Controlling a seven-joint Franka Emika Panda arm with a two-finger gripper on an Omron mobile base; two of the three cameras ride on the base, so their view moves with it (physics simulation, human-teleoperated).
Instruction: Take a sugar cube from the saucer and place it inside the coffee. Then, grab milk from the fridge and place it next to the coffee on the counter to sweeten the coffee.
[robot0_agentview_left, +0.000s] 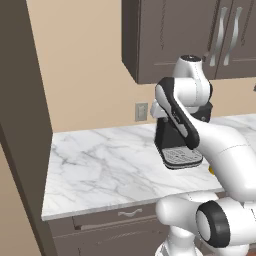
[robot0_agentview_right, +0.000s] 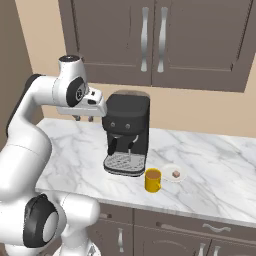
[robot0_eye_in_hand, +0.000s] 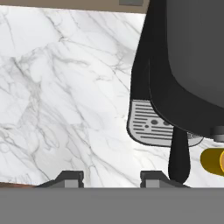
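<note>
Two small dark finger tips of the gripper (robot0_eye_in_hand: 105, 177) rise at the bottom of the hand view, standing apart with nothing between them; the hand hovers above bare white marble counter with grey veins (robot0_eye_in_hand: 65, 87). Just beside it, to its right, stands the black boxy coffee machine (robot0_agentview_right: 127, 132) with its silver slotted drip tray (robot0_eye_in_hand: 151, 127). Beyond the machine, farther right, sits the small yellow mug of coffee (robot0_agentview_right: 153, 180), and just past that the small white saucer (robot0_agentview_right: 169, 174) holding one brown sugar cube (robot0_agentview_right: 176, 173). Judging by this, the first step is in hand: reaching for the cube. Next, the hand must travel right past the machine, descend over the saucer and close on the cube.
</note>
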